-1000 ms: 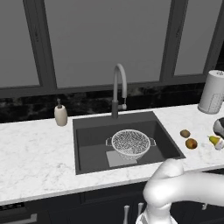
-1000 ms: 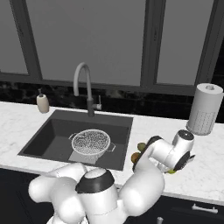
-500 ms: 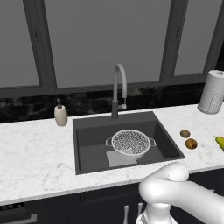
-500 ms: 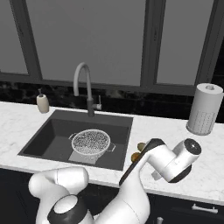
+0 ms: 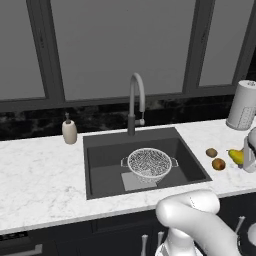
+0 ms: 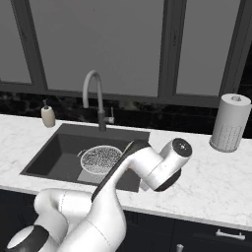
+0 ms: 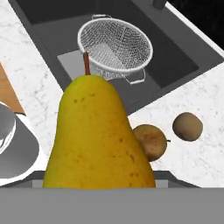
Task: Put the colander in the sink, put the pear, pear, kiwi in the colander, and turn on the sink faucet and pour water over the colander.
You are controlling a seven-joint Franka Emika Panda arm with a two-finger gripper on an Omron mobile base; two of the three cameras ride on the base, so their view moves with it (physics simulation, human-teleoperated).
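Note:
A big yellow pear (image 7: pixel 100 135) stands close up in the hand view, stem up, and my gripper (image 7: pixel 99 175) is shut on it, its fingertips hidden behind the fruit. From the left base the same pear (image 5: pixel 234 156) shows at my hand, right of the sink (image 5: pixel 100 165). The colander (image 5: pixel 150 164) sits upright and empty in the sink (image 7: pixel 175 52), under the faucet (image 5: pixel 136 100). On the counter between sink and hand lie a golden-brown pear (image 7: pixel 151 142) and the dull-brown kiwi (image 7: pixel 187 126), apart from each other. In the left base view the kiwi (image 5: pixel 211 152) lies behind this pear (image 5: pixel 218 164).
A paper towel roll (image 5: pixel 242 105) stands at the back right and a beige soap dispenser (image 5: pixel 69 131) left of the sink. Part of my arm and the wooden floor show at the left of the hand view. My arm (image 6: pixel 142 162) hides the fruits from the right base.
The arm has swung round, and the yellow pear has shifted a little toward the sink with the hand. The colander, the kiwi and the other pear lie as before.

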